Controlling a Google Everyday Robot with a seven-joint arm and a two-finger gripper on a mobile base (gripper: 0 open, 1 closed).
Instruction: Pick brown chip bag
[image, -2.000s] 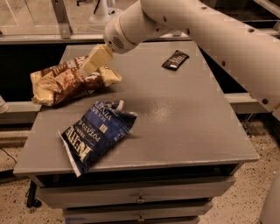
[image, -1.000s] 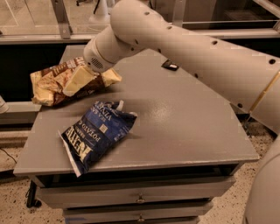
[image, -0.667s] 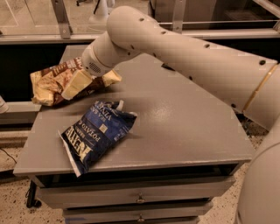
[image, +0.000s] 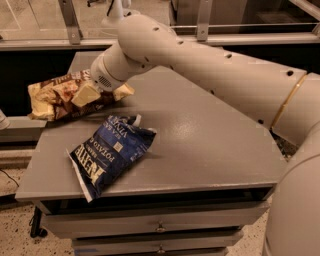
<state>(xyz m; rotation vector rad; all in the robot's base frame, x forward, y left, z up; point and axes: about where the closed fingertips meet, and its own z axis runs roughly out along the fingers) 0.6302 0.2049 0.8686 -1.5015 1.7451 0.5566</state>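
Note:
The brown chip bag (image: 52, 97), crinkled with cream-yellow ends, lies at the far left of the grey table (image: 200, 145) and overhangs its left edge. My gripper (image: 89, 92) is down on the right half of this bag, touching it, and my arm covers the bag's right part. The bag still rests on the table. The dark blue chip bag (image: 107, 152) lies apart from it, near the front left corner.
My large white arm (image: 210, 75) crosses the table from the right and hides its back part. Drawers (image: 160, 227) sit under the tabletop. A metal rail (image: 250, 37) and glass run behind the table.
My gripper has moved left and down from above the bag's right end onto the brown chip bag. The arm now reaches further across the table. The brown bag has moved slightly left; the blue bag has not moved.

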